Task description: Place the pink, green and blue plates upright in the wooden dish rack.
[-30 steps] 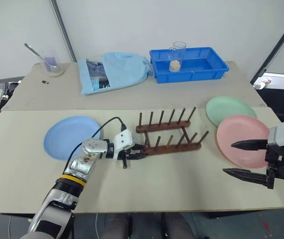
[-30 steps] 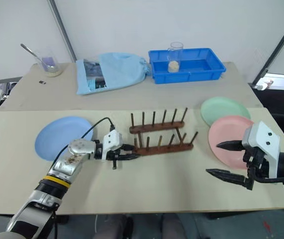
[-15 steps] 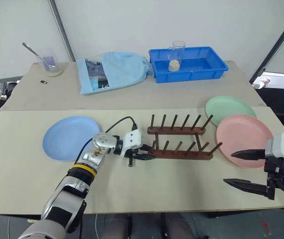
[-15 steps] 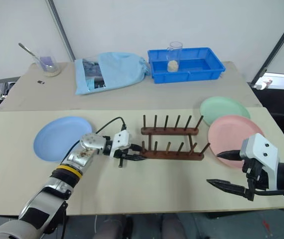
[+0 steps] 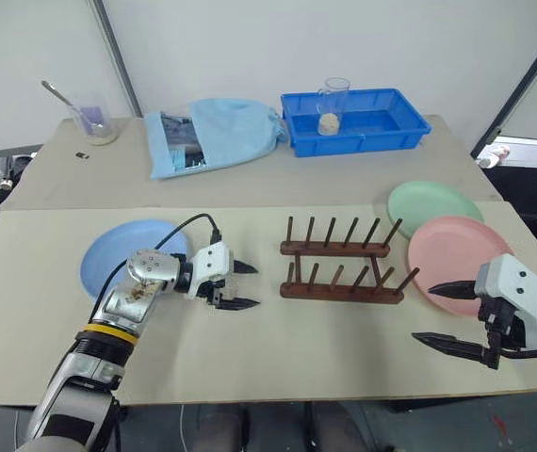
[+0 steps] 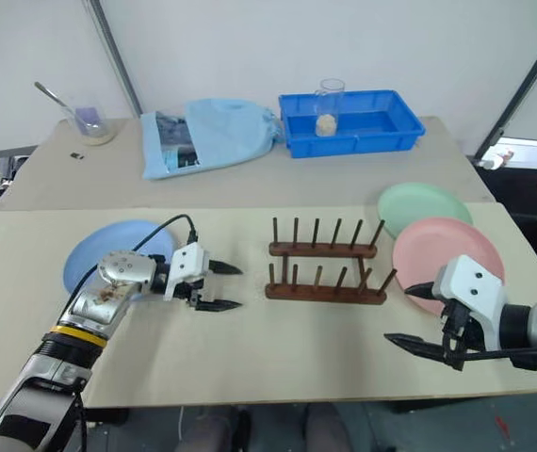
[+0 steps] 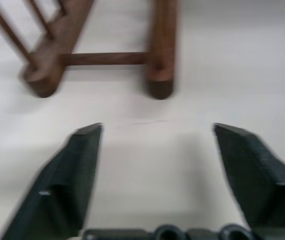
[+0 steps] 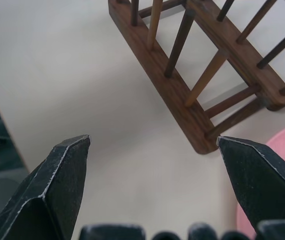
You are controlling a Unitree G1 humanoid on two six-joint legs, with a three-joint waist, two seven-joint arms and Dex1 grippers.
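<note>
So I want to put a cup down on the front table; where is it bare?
Bare: the front strip between the left end effector and right end effector, below the wooden dish rack. Crowded: right end, green plate beside pink plate.

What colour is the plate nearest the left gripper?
Blue plate, beside the left gripper; clearest in the left eye view.

left end effector (image 5: pixel 242 285): released, opened, backed off | wooden dish rack (image 5: pixel 342 272): shifted right, now free

My head pair looks down over the table (image 5: pixel 278 363); both wrist cameras sit low, sharing the rack (image 8: pixel 182 95) up close.
</note>
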